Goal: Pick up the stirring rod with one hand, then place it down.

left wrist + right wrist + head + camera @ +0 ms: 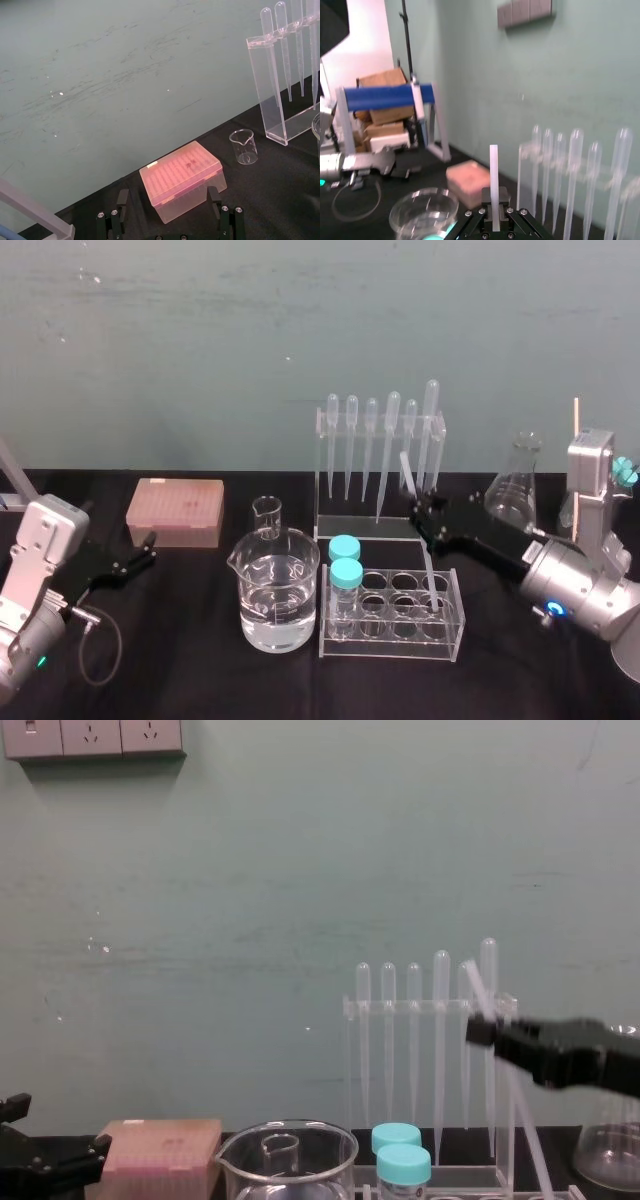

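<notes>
The stirring rod (427, 565) is a thin translucent-white stick, leaning slightly, with its lower end down in the right side of the clear tube rack (326, 638). My right gripper (418, 512) reaches in from the right and is shut on the rod's upper part. In the right wrist view the rod (493, 180) rises straight up from between the closed fingers of that gripper (493, 212). The chest view shows the rod (525, 1120) slanting below the right gripper (480, 1030). My left gripper (148, 548) rests open at the far left, near the pink box.
A pipette rack (380, 465) with several pipettes stands just behind the rod. A large beaker of water (278, 600), a small beaker (267, 515) and two blue-capped tubes (345, 575) lie to its left. There is a pink tip box (175, 510) at the back left and a conical flask (518, 490) at the back right.
</notes>
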